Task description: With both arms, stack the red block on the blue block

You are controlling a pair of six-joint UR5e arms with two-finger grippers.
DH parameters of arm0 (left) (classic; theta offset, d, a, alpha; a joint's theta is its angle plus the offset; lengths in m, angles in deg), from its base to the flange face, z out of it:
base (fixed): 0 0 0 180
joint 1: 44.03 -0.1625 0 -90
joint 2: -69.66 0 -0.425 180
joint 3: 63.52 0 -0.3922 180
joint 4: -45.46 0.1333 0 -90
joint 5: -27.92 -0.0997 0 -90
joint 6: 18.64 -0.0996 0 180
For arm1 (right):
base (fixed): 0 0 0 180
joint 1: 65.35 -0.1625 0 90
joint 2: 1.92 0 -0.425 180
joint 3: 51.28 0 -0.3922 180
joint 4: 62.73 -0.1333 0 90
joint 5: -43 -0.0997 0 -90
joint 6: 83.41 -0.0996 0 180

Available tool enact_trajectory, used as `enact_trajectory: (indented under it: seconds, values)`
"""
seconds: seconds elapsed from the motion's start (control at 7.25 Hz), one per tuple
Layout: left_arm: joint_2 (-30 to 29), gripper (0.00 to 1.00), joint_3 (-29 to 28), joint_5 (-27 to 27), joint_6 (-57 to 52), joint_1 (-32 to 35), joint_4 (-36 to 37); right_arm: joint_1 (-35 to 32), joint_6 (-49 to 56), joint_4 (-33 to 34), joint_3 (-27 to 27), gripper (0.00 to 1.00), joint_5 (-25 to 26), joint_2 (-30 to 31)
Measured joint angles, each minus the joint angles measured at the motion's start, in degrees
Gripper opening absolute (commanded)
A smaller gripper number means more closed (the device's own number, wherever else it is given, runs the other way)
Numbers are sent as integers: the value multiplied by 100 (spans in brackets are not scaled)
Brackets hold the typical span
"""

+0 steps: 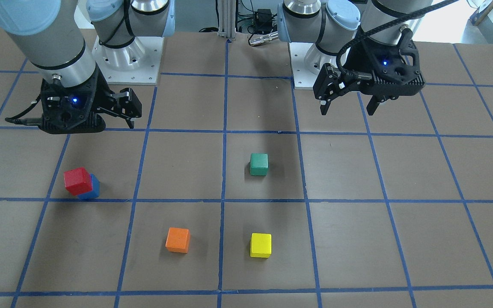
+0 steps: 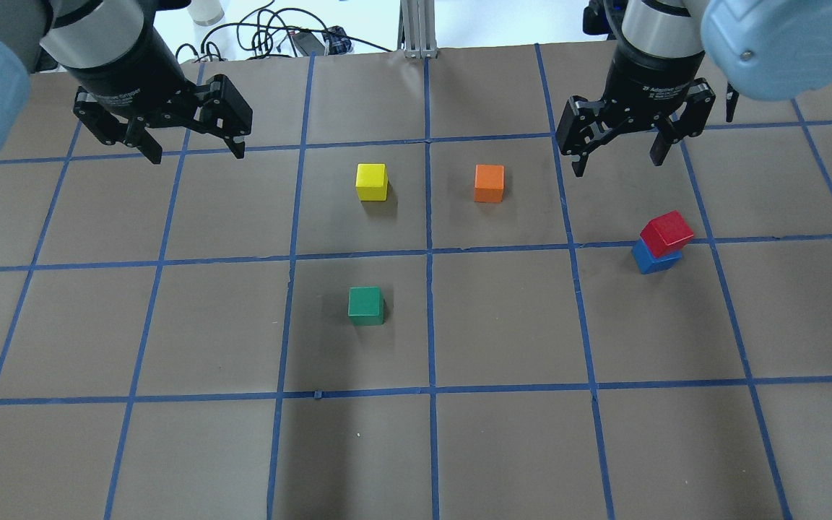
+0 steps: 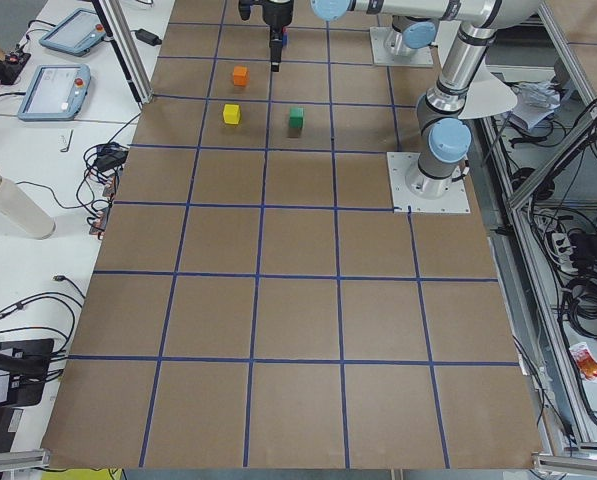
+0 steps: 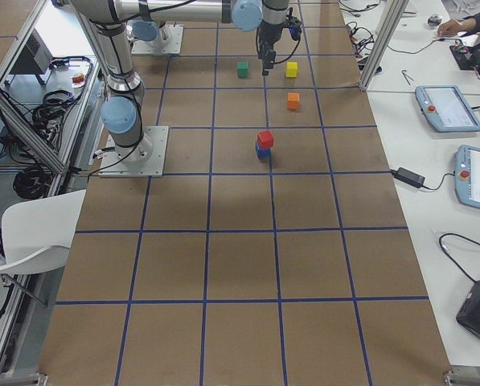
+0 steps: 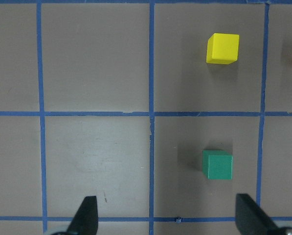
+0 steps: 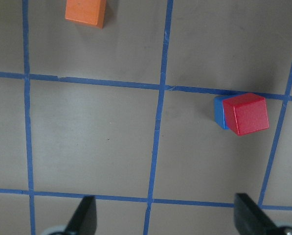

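The red block sits on top of the blue block, turned a little and offset, on the right side of the table. The stack also shows in the front view, red over blue, and in the right wrist view, red over blue. My right gripper is open and empty, raised above the table just beyond the stack and apart from it. My left gripper is open and empty over the far left of the table.
A green cube lies near the table's middle. A yellow cube and an orange cube lie farther out between the two grippers. Blue tape lines grid the brown table.
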Motion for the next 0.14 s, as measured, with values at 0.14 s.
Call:
enact_trajectory:
  seconds: [0.14]
  values:
    - [2,100,2,0,0,0,0,34,-3,-27,20,100,2,48]
